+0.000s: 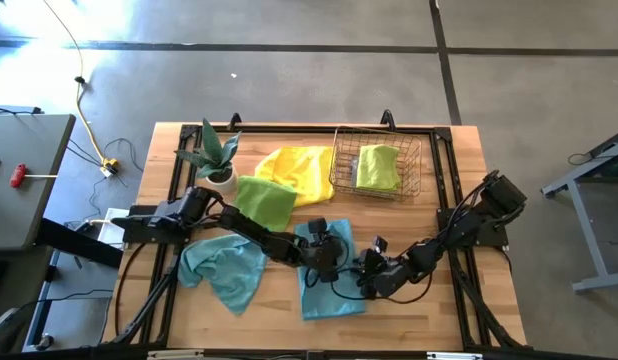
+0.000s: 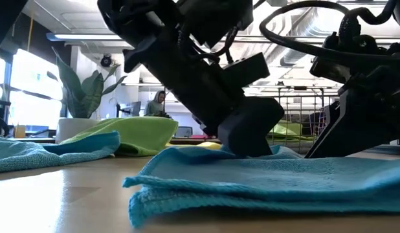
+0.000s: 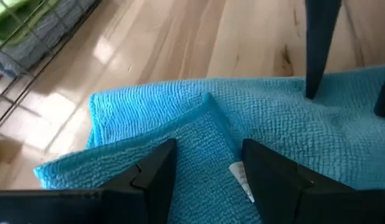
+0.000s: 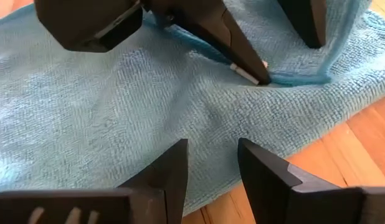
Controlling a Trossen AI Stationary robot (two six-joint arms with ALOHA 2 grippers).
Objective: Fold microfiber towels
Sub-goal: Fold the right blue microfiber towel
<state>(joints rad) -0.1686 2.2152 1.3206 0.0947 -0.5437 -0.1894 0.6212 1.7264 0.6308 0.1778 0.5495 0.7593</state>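
Observation:
A teal blue towel (image 1: pixel 329 295), folded over on itself, lies flat on the wooden table near its front edge. Both grippers are down on it. My left gripper (image 3: pixel 208 144) comes in from the table's left and is open, its fingers astride the cloth near a folded corner (image 3: pixel 208 99) and a white label (image 3: pixel 242 177). My right gripper (image 4: pixel 212 144) comes in from the right, open, just beside the left one. A second teal towel (image 1: pixel 227 270) lies spread at the left front. A lime green towel (image 1: pixel 264 200) and a yellow towel (image 1: pixel 299 170) lie behind. My left gripper slants down from the table's left, and one fingertip (image 4: pixel 260 78) rests on the towel's top layer by the white label (image 4: pixel 241 73). The jaws stand apart with a low ridge of cloth (image 4: pixel 301 78) between them. The towel stays flat on the table. My right gripper slants down from the table's right. One fingertip (image 3: pixel 311 93) stands on the towel's upper surface, the jaws apart. The cloth lies flat under it, nothing lifted.
A wire basket (image 1: pixel 379 168) with a green towel (image 1: pixel 377 165) in it stands at the back right. A potted plant (image 1: pixel 214 155) stands at the back left. Bare wood shows along the front edge and at the right of the folded towel.

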